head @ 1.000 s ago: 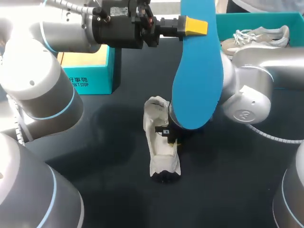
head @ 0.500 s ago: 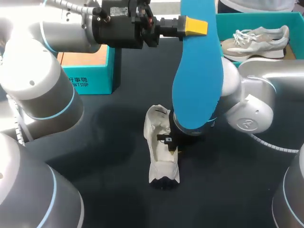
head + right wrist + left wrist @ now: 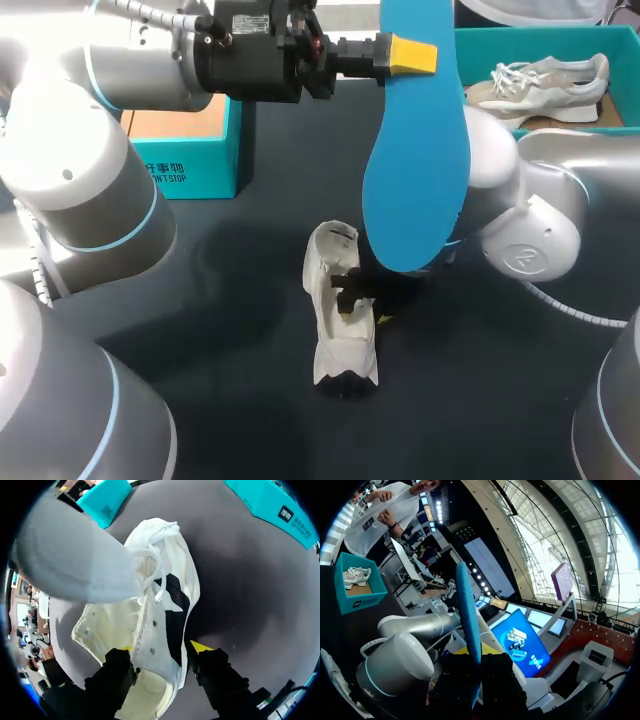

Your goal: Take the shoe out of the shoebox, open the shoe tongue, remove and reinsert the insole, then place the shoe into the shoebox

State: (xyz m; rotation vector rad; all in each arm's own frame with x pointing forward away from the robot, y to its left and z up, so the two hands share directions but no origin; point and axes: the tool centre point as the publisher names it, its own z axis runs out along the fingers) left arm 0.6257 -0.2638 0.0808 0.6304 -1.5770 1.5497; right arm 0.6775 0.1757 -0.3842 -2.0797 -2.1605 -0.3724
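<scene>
Dark table (image 3: 250,330), right end effector (image 3: 162,649) releasing shoe (image 3: 340,345), left end effector (image 3: 415,55) gripping upright insole (image 3: 415,180)

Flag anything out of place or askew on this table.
The blue insole is out of the white shoe, held upright in the air by the left gripper. The shoe lies on the table with its upper splayed open and crumpled, one side wall being released by the right gripper. Both fit the task; nothing looks damaged.
</scene>
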